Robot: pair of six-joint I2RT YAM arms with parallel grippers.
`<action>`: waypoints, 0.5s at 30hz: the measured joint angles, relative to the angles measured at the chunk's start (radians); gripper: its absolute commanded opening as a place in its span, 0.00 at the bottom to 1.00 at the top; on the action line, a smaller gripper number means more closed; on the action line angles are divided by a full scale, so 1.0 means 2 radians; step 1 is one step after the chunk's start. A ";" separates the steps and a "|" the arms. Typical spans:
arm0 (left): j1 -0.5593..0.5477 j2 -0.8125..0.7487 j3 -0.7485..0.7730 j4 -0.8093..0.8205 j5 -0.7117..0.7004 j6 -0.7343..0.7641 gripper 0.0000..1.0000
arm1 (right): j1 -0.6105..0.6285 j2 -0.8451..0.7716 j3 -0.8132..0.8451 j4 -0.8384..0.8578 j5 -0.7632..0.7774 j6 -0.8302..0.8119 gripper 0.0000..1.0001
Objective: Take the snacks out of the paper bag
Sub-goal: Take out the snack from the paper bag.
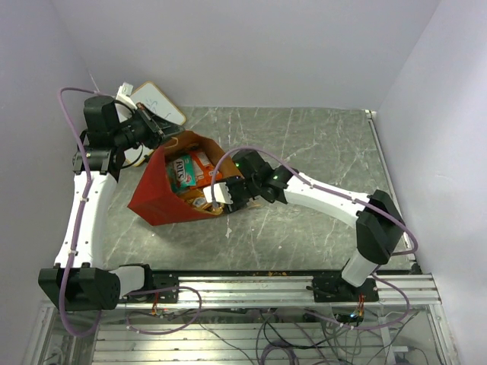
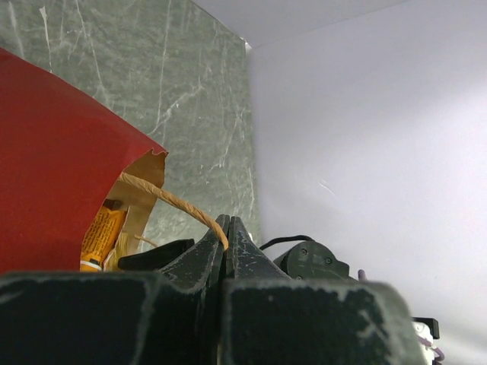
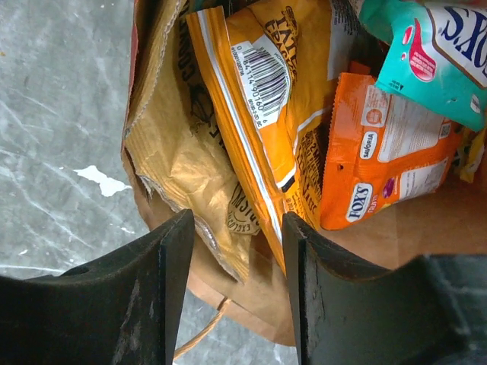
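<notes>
The red paper bag (image 1: 156, 194) lies tilted on the table, left of centre, its mouth open to the right and showing brown kraft inside. Several snacks (image 1: 192, 173) fill it. My left gripper (image 1: 158, 129) is shut on the bag's tan loop handle (image 2: 171, 199) at the far rim; the red wall (image 2: 53, 160) shows beside my left gripper (image 2: 227, 228). My right gripper (image 3: 237, 228) is open at the mouth, its jaws either side of a tan packet (image 3: 179, 160) and a yellow-orange packet (image 3: 259, 99). An orange packet (image 3: 388, 152) and a teal packet (image 3: 426, 53) lie deeper.
A white whiteboard (image 1: 158, 103) leans at the back left behind the left wrist. The grey marble table (image 1: 319, 144) extends right of the bag. White walls close in on three sides. A metal rail (image 1: 266, 285) runs along the near edge.
</notes>
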 measured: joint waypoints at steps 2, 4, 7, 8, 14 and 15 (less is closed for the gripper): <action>0.000 -0.002 -0.002 0.000 0.001 -0.002 0.07 | 0.000 0.006 0.000 0.003 0.000 -0.011 0.50; 0.000 -0.002 -0.002 0.000 0.001 -0.003 0.07 | 0.000 0.012 0.001 0.007 -0.001 -0.020 0.51; 0.000 -0.002 -0.002 0.000 0.001 -0.003 0.07 | 0.000 0.026 0.004 0.016 -0.001 -0.029 0.52; 0.000 -0.002 -0.002 0.000 0.001 -0.003 0.07 | 0.000 0.031 0.004 0.020 -0.001 -0.031 0.52; 0.000 -0.002 -0.002 -0.001 0.002 -0.003 0.07 | 0.000 0.051 0.004 0.043 0.010 -0.043 0.50; 0.000 -0.002 -0.002 -0.001 0.002 -0.003 0.07 | 0.000 0.054 0.003 0.051 0.013 -0.043 0.49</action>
